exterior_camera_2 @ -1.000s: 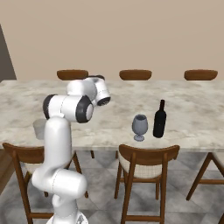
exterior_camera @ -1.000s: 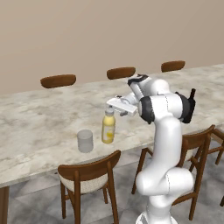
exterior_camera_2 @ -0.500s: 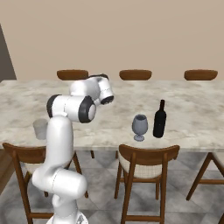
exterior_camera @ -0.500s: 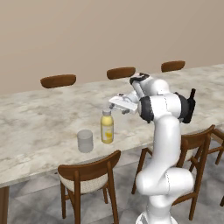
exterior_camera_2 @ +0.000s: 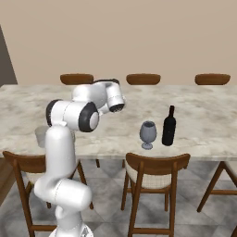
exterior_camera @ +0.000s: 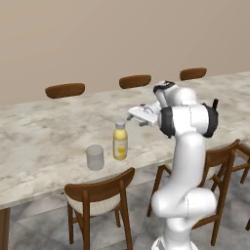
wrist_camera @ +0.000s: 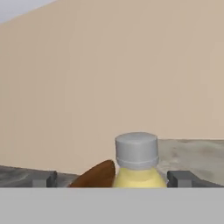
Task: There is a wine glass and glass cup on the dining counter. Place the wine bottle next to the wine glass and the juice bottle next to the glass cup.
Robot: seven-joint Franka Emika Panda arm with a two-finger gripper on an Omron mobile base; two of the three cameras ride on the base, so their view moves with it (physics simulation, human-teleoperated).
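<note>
The yellow juice bottle (exterior_camera: 120, 142) with a pale cap stands upright on the dining counter (exterior_camera: 44, 141), just right of the grey glass cup (exterior_camera: 95, 157). My gripper (exterior_camera: 134, 116) hovers open a little above and to the right of the bottle's cap, holding nothing. In the hand view the juice bottle (wrist_camera: 136, 152) shows its cap and shoulders between my spread fingertips (wrist_camera: 43, 178), some way ahead of my gripper (wrist_camera: 113, 179). Farther right on the dining counter (exterior_camera_2: 203, 115), the dark wine bottle (exterior_camera_2: 169, 127) stands close beside the wine glass (exterior_camera_2: 147, 134). My arm partly hides the glass cup (exterior_camera_2: 40, 136).
Wooden chairs line both long sides of the counter: one (exterior_camera: 100, 195) just below the cup, another (exterior_camera_2: 155, 171) below the wine glass, and several backs (exterior_camera: 135, 80) along the far side. A plain beige wall lies behind.
My open gripper has drawn back slightly up and to the right, away from the juice bottle's cap. The bottle, cup, wine glass and wine bottle have stayed put.
</note>
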